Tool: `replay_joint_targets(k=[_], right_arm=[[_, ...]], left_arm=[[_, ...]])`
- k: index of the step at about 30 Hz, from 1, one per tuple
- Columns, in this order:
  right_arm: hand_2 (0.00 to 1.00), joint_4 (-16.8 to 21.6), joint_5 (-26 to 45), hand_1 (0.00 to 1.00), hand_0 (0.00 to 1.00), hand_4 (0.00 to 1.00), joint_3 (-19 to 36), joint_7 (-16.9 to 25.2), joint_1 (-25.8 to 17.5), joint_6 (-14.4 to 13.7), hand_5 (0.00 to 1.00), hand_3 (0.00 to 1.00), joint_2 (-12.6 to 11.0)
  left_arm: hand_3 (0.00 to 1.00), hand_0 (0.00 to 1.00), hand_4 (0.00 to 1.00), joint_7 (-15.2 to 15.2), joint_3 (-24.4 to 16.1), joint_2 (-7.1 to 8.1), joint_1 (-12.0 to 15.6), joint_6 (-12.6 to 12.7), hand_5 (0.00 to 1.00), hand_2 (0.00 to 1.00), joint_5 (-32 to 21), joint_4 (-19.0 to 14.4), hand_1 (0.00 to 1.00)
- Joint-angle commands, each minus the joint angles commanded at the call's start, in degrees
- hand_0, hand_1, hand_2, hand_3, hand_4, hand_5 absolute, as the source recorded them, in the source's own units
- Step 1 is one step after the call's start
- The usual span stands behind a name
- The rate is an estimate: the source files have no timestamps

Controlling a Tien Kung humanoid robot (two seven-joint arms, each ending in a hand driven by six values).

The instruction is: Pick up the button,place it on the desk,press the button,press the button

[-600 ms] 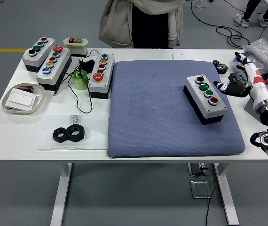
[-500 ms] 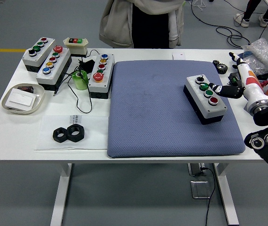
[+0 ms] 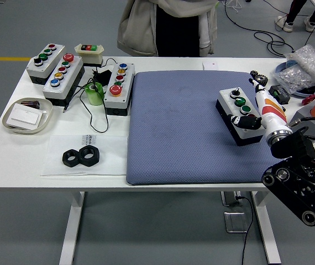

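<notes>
Pressing: right hand (image 3: 255,115) lay over button box (image 3: 236,112) on blue pad (image 3: 190,132).
Fingers: spread open, gripping nothing.
Person (image 3: 168,25): behind table (image 3: 108,157).

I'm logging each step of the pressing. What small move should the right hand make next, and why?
Probably a short push straight down. The right hand is already over the near end of the button box on the blue mat, its fingers covering the nearest button, so no sideways move seems needed. Whether it touches yet cannot be told.
</notes>
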Motion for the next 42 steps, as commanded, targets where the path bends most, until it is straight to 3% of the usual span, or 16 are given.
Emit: replay_joint_targets(k=[7,13,17,19,20,25,26,31,32,37,38,42], right_arm=[[0.998,-7.3,2.9,0.933,0.998,0.92,-1.7,-0.3,2.9,1.9,0.169,0.998,1.4],[0.997,-11.4,2.5,0.925,0.998,0.911,-1.7,-2.9,4.9,6.5,0.15,0.998,2.3],[0.962,-13.2,3.0,0.902,0.993,0.909,-2.0,-3.7,5.8,7.3,0.159,0.998,2.6],[0.962,-13.4,3.2,0.902,0.993,0.909,-2.1,-3.9,6.0,7.2,0.159,0.998,2.6],[0.778,-13.6,3.9,0.748,0.893,0.895,-2.1,-4.3,6.4,6.8,0.138,0.947,2.3],[0.778,-14.1,4.0,0.748,0.893,0.895,-2.9,-5.1,7.6,7.4,0.138,0.947,1.4],[0.62,-14.1,3.7,0.608,0.76,0.853,-3.4,-5.1,7.9,8.2,0.064,0.83,1.0],[0.62,-13.2,2.7,0.608,0.76,0.853,-5.1,-5.4,8.4,9.5,0.064,0.83,-0.6],[0.518,-13.0,2.3,0.493,0.572,0.844,-5.5,-5.4,8.5,10.0,0.08,0.708,-1.0],[0.518,-11.8,-0.5,0.493,0.572,0.844,-6.5,-5.6,8.6,11.1,0.08,0.708,-2.5],[0.511,-11.5,-1.0,0.478,0.494,0.849,-6.6,-5.5,8.5,11.3,0.091,0.68,-2.8],[0.511,-10.3,-2.1,0.478,0.494,0.849,-7.5,-4.7,8.6,11.9,0.091,0.68,-4.0]], left_arm=[[0.781,0.68,0.679,0.3,-0.4,-0.01,0.1,-0.1,0.998,0.738,0.9,-0.1,0.646],[0.782,0.68,0.684,0.4,-0.7,0.01,0.3,-0.2,0.998,0.738,1.3,-0.1,0.646],[0.78,0.68,0.686,0.4,-0.7,0.02,0.3,-0.1,0.998,0.737,1.3,-0.1,0.645],[0.78,0.68,0.686,0.4,-0.7,0.02,0.3,-0.1,0.998,0.737,1.3,-0.1,0.645],[0.781,0.68,0.687,0.4,-0.5,0.03,0.3,-0.1,0.998,0.737,1.1,-0.1,0.645],[0.781,0.68,0.687,0.2,-0.3,0.07,0.2,0.0,0.998,0.737,0.7,-0.1,0.645],[0.779,0.681,0.687,0.3,-0.2,0.08,0.1,0.0,0.998,0.737,0.8,-0.1,0.644],[0.779,0.681,0.687,0.1,0.1,0.11,-0.1,0.1,0.998,0.737,0.2,0.0,0.644],[0.78,0.681,0.692,0.0,0.1,0.12,-0.1,0.1,0.998,0.737,0.1,0.0,0.644],[0.78,0.681,0.692,-0.1,0.2,0.15,-0.2,0.1,0.998,0.737,-0.1,0.0,0.644],[0.78,0.681,0.691,-0.1,0.2,0.14,-0.2,0.1,0.998,0.736,-0.1,0.0,0.644],[0.78,0.681,0.691,-0.1,0.1,0.15,-0.1,0.0,0.998,0.736,0.1,0.0,0.644]])
